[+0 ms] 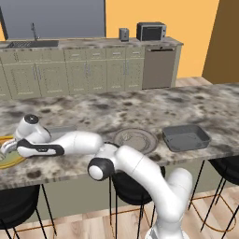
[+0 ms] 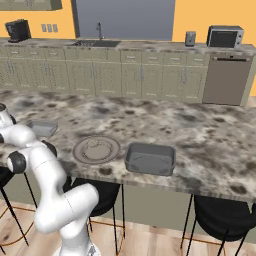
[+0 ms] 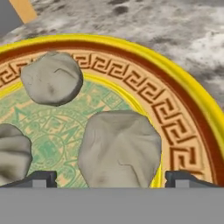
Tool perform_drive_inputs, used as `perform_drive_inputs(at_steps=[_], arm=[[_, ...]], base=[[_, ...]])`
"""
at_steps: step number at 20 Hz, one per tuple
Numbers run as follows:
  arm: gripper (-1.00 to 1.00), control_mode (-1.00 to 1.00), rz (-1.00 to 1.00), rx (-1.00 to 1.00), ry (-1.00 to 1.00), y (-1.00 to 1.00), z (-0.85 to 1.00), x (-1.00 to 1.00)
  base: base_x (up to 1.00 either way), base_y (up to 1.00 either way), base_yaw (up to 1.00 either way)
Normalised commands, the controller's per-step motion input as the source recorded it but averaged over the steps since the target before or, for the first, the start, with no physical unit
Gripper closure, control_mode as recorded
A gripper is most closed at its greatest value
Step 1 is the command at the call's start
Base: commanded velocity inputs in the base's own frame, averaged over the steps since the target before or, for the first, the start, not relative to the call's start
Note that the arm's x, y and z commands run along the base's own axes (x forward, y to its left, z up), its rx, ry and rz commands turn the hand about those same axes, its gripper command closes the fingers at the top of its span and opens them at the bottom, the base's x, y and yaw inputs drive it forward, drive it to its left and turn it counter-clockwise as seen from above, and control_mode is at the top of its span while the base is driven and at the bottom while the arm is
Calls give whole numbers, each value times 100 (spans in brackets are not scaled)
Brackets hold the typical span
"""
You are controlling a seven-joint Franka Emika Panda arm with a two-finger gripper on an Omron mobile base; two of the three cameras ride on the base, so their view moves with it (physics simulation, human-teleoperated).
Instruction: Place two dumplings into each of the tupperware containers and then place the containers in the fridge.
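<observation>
The pincer stands wide apart, straddling a lumpy, faceted beige dumpling on a glossy yellow-rimmed patterned plate. A second dumpling lies at 11 o'clock; a third, at 9 o'clock, is cut off. Speckled stone worktop beyond.

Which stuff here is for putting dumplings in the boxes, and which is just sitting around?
For the job:
- dumplings on the yellow patterned plate
- tupperware containers, the second one near the arm
- the open hand, down over a dumpling

Just sitting around:
- round grey plate
- microwave
- toaster
- sink
- coffee machine
</observation>
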Motion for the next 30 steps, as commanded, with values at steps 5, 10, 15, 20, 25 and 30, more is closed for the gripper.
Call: perform_drive_inputs(at_steps=[5, 10, 15, 20, 25, 30], arm=[[100, -100, 0, 0, -1, 14, 1, 20], [100, -100, -1, 1, -3, 5, 25, 20], [100, -100, -4, 0, 2, -6, 53, 3], [100, -100, -4, 0, 12, -78, 38, -19], [100, -100, -1, 0, 1, -100, 0, -39], [100, -100, -5, 1, 0, -100, 0, -25]], base=[[0, 0, 0], [0, 0, 0], [0, 0, 0], [0, 0, 0], [0, 0, 0], [0, 0, 0]])
